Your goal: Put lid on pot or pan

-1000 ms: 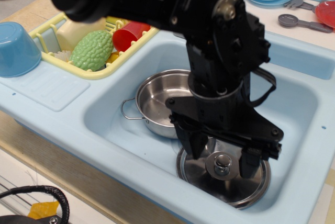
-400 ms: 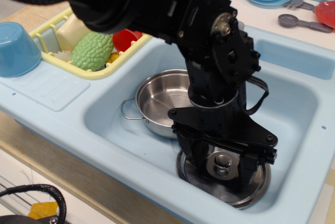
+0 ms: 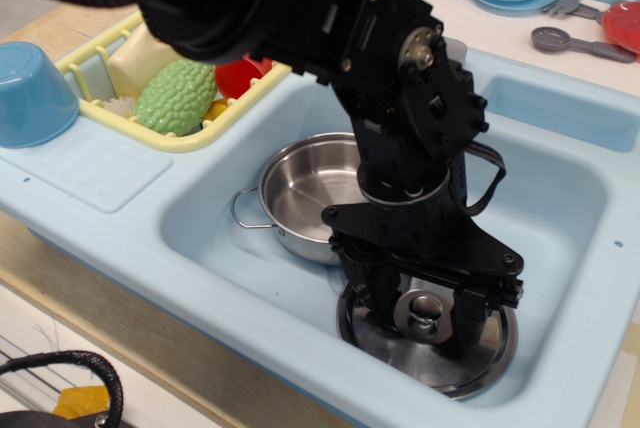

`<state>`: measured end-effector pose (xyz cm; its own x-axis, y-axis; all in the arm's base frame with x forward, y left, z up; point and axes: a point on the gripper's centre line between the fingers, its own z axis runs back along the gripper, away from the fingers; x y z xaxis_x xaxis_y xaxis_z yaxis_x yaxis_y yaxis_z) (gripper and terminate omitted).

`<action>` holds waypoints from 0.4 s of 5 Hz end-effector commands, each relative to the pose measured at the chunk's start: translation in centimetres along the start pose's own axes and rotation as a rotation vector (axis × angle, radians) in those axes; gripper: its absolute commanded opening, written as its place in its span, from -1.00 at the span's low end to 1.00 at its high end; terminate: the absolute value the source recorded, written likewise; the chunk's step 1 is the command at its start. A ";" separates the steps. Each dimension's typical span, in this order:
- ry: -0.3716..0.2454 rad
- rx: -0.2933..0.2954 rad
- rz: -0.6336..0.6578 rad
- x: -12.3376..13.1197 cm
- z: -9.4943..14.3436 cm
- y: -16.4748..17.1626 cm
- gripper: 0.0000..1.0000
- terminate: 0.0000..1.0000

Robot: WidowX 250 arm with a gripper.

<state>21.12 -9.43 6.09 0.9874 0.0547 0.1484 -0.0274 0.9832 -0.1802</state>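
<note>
The steel lid (image 3: 487, 348) lies flat on the sink floor at the front right, its round knob (image 3: 425, 310) at centre. The small steel pot (image 3: 300, 188) stands upright and empty just behind and to the left of the lid, one wire loop handle (image 3: 245, 211) showing on its left. My black gripper (image 3: 426, 312) points straight down over the lid. Its two fingers straddle the knob, one on each side, with small gaps still showing. The fingertips are low, at or near the lid's surface. The arm hides the pot's right side.
Both things are inside the light blue sink (image 3: 560, 198). A yellow drying rack (image 3: 190, 140) at the back left holds a green vegetable (image 3: 177, 96) and a red cup (image 3: 240, 73). A blue bowl (image 3: 30, 88) sits upside down at the far left. Dishes and a grey spoon (image 3: 570, 43) lie on the counter at the back right.
The gripper has come down onto the lid, and its fingers have drawn in closer to the knob. The lid and pot have not moved.
</note>
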 end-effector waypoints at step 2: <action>-0.012 -0.020 0.024 0.1 -0.2 0.2 -1.00 -1.00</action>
<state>21.08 -9.36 5.99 0.9857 0.0853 0.1453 -0.0534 0.9762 -0.2103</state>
